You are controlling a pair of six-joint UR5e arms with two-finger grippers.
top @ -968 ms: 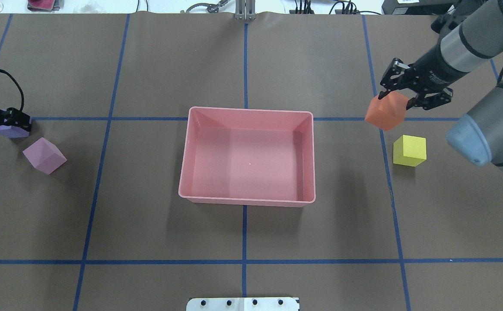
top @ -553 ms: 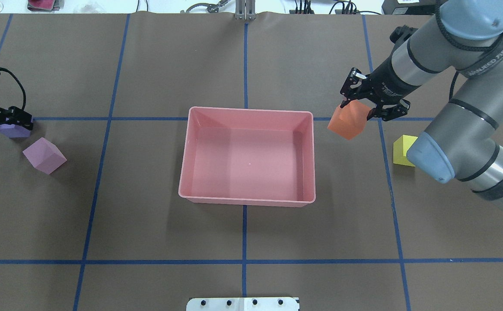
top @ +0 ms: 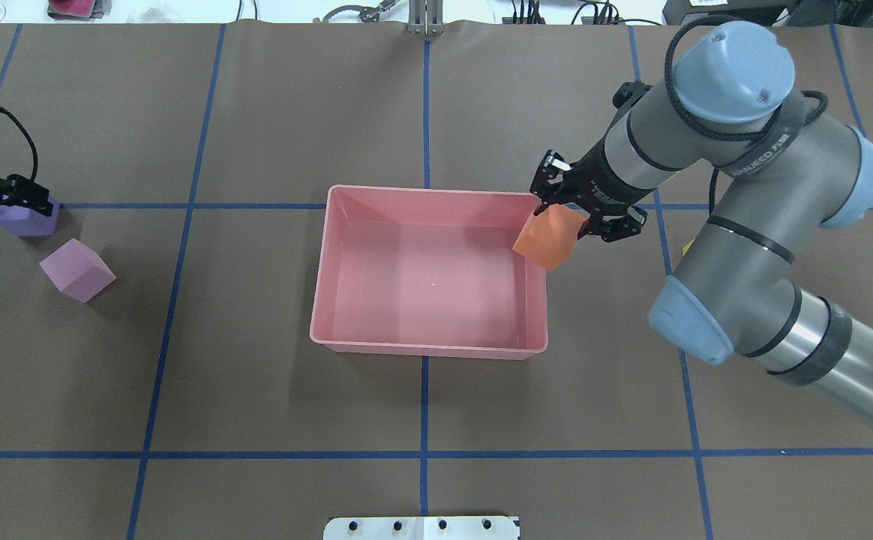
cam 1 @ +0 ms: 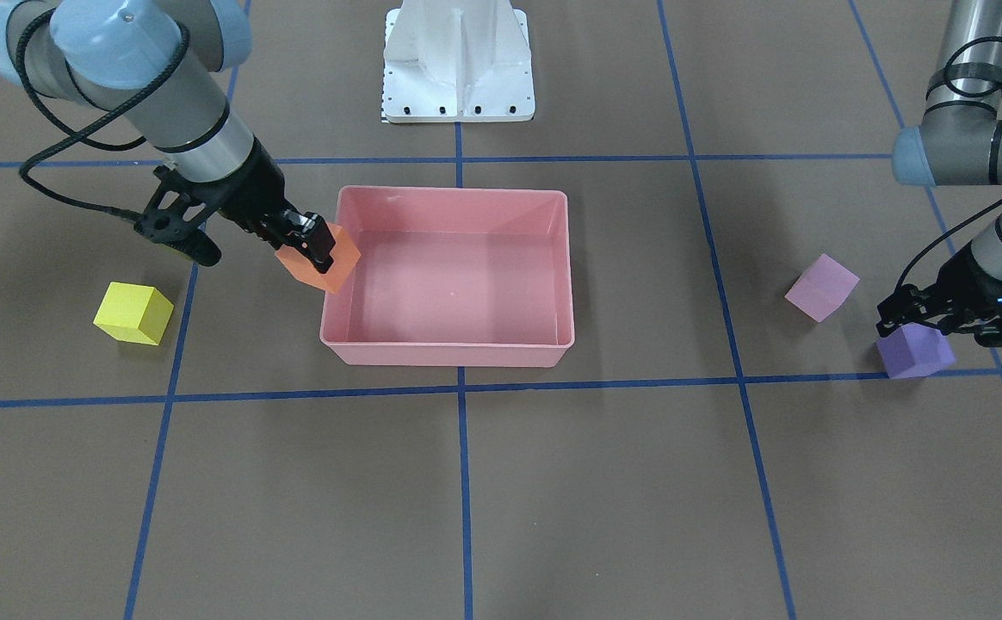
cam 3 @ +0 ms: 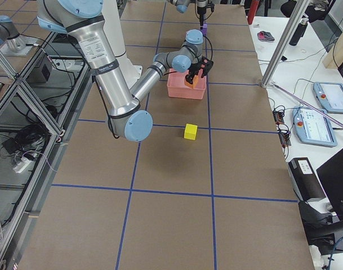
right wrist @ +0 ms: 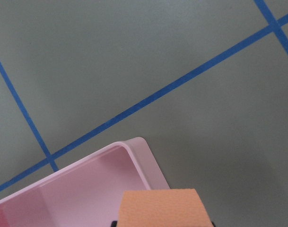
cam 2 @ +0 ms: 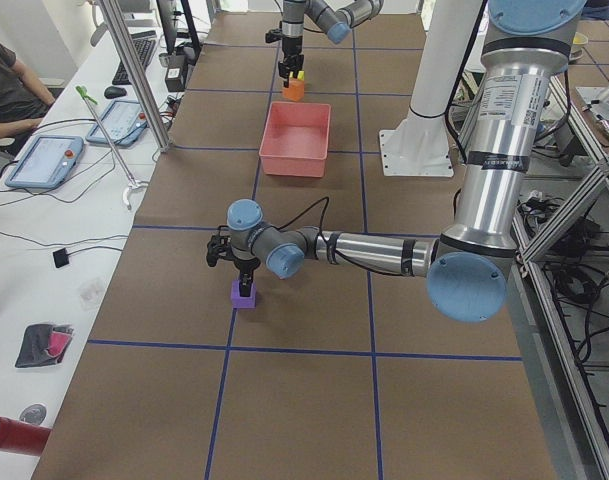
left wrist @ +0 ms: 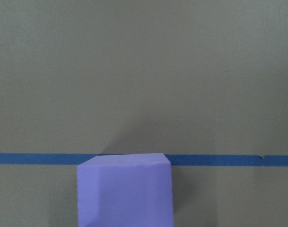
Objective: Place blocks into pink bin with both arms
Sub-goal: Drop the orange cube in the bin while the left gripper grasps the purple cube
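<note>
R end effector [top: 565, 220] is clenched on the orange block [top: 547, 241], holding it tilted in the air right over the pink bin [top: 429, 348] rim on my right side. L end effector [cam 1: 918, 325] is down over the purple block [cam 1: 914, 355], which sits on the surface [cam 1: 553, 499] far to my left, but I can't tell if it's actually clamped tbh. Light pink block [cam 1: 821, 287] is near the purple one, and the yellow block [cam 1: 132, 313] sits on its own, well apart from the bin.

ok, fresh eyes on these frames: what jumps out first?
The right pincer holds a matte orange foam cube, tilted, over the right-side rim of the empty, shallow salmon-pink plastic bin. Far left, the left pincer sits at a purple foam cube, a light pink foam cube beside it.
</note>
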